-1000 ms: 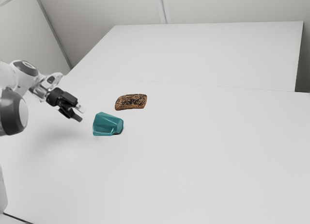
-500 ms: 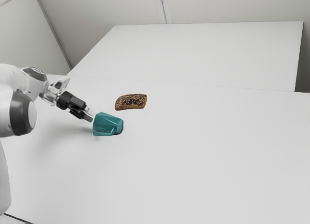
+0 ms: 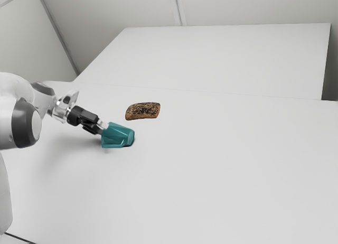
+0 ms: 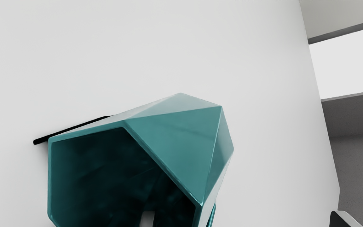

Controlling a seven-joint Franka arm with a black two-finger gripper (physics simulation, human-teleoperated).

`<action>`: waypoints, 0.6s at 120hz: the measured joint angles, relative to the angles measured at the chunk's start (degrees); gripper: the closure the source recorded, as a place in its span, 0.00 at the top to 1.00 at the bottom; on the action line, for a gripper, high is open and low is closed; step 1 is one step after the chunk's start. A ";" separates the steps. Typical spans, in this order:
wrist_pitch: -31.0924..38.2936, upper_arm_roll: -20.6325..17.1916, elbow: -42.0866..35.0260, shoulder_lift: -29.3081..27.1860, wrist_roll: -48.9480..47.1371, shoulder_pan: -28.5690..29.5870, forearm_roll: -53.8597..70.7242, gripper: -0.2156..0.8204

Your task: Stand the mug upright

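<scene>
Exterior view: smooth white bench (image 3: pixel 211 191) across the lower frame; left of centre, the mug (image 3: pixel 118 135) on its side, the gripper (image 3: pixel 103 128) open at its mouth, one finger inside; bread (image 3: pixel 143 111) beyond; pale walls (image 3: pixel 105 14) along the top.

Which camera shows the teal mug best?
The wrist view: close up, it looks into the mug, though the picture's edge cuts part off. The exterior view shows it smaller, lying on its side, rim toward the pincer.

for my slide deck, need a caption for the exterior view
Open gripper at the mouth of a teal mug lying on its side, dark-topped bread nearby.
</scene>
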 joint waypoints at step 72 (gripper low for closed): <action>2.45 -1.58 -2.66 0.08 0.41 -0.06 -4.25 0.79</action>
